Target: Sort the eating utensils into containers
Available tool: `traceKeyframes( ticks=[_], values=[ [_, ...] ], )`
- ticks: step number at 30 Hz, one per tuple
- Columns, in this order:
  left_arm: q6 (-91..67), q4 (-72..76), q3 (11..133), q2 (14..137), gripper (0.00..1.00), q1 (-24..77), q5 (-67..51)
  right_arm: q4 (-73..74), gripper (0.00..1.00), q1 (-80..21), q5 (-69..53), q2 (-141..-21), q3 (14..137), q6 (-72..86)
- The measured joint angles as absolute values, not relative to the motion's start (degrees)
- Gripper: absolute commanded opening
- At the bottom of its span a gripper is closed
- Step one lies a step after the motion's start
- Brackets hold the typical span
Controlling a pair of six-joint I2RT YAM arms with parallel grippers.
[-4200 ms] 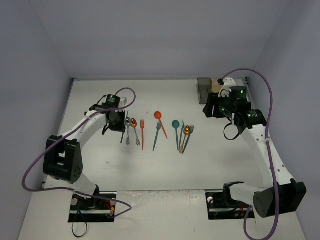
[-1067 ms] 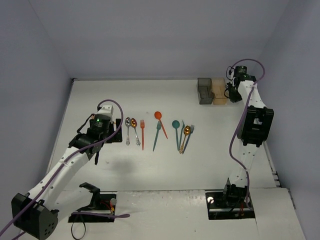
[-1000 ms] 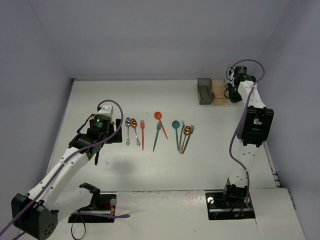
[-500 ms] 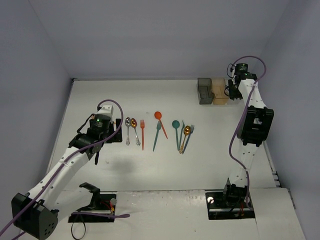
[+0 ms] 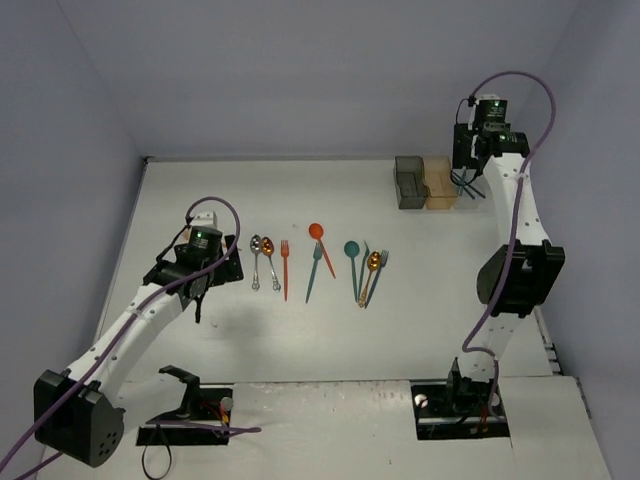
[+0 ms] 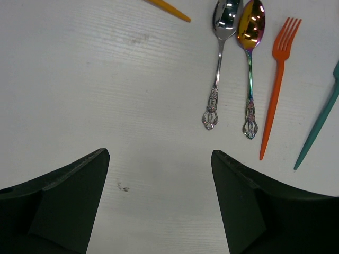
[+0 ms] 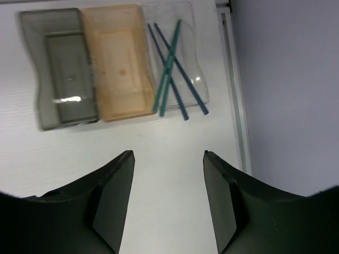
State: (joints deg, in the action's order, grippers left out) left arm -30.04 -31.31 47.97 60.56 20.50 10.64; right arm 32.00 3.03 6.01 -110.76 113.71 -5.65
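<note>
Several eating utensils lie in a row mid-table: a silver spoon (image 5: 256,255) (image 6: 220,53), a gold-tinted spoon (image 5: 270,260) (image 6: 250,53), an orange fork (image 5: 285,268) (image 6: 276,90), an orange spoon (image 5: 320,238), a teal fork (image 5: 314,270), a teal spoon (image 5: 352,262), a gold spoon (image 5: 370,272) and a blue-grey fork (image 5: 379,272). The containers stand at the back right: dark grey (image 7: 66,69), orange-tan (image 7: 116,61) and clear (image 7: 197,53). Four teal and blue chopsticks (image 7: 172,69) lie in the clear one. My right gripper (image 7: 168,154) (image 5: 466,172) hangs open above the bins. Left of the spoons, my left gripper (image 6: 159,153) (image 5: 205,288) is open and holds nothing.
An orange stick tip (image 6: 169,6) shows at the top edge of the left wrist view. The table's right rim (image 7: 233,79) runs just beside the clear bin. The back wall rises right behind the bins.
My right gripper has opened and risen from the clear bin, and the chopsticks now lie inside it. The left arm has shifted slightly near the spoons.
</note>
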Motion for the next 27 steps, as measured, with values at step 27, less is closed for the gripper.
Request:
traceKeyframes(
  ticks=[27],
  values=[
    [-55.05, -29.1, 73.32, 103.99, 0.64, 3.23, 14.7, 23.01, 0.77, -7.64, -8.91, -67.38, 71.74, 6.05]
  ],
)
